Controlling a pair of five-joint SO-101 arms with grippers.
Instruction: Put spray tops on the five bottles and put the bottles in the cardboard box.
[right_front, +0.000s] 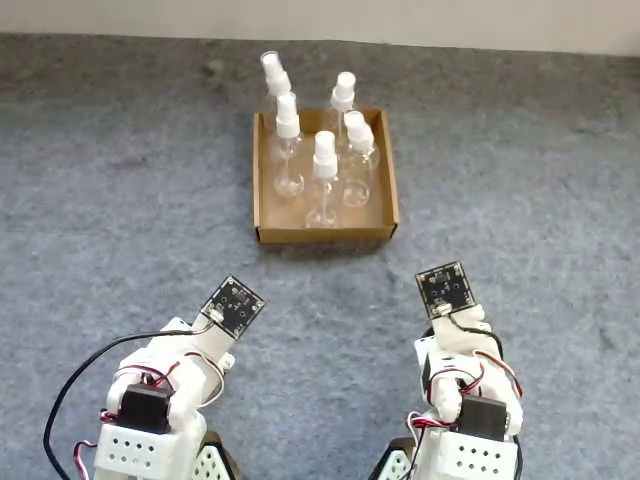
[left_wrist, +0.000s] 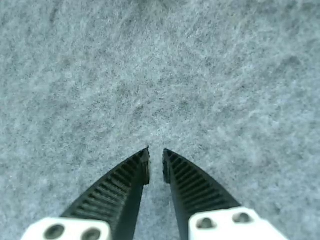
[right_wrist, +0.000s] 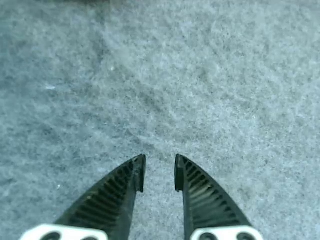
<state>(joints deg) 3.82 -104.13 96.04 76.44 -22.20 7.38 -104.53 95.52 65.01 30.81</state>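
Note:
Five clear bottles with white spray tops stand together at the cardboard box (right_front: 262, 190) at the far middle of the table. Three bottles (right_front: 324, 185) (right_front: 288, 150) (right_front: 358, 165) stand inside it. Two more (right_front: 274, 72) (right_front: 344, 92) rise at its back wall, and I cannot tell whether they are inside or just behind. My left gripper (left_wrist: 155, 156) hangs shut over bare grey felt, holding nothing. My right gripper (right_wrist: 160, 164) is also shut with a thin slit between its tips, holding nothing. Both arms (right_front: 232, 305) (right_front: 446, 288) sit folded at the near edge, well short of the box.
Grey felt (right_front: 120, 200) covers the whole table. Bare felt lies on both sides of the box and between the box and the arms. A pale wall (right_front: 500, 20) runs along the far edge.

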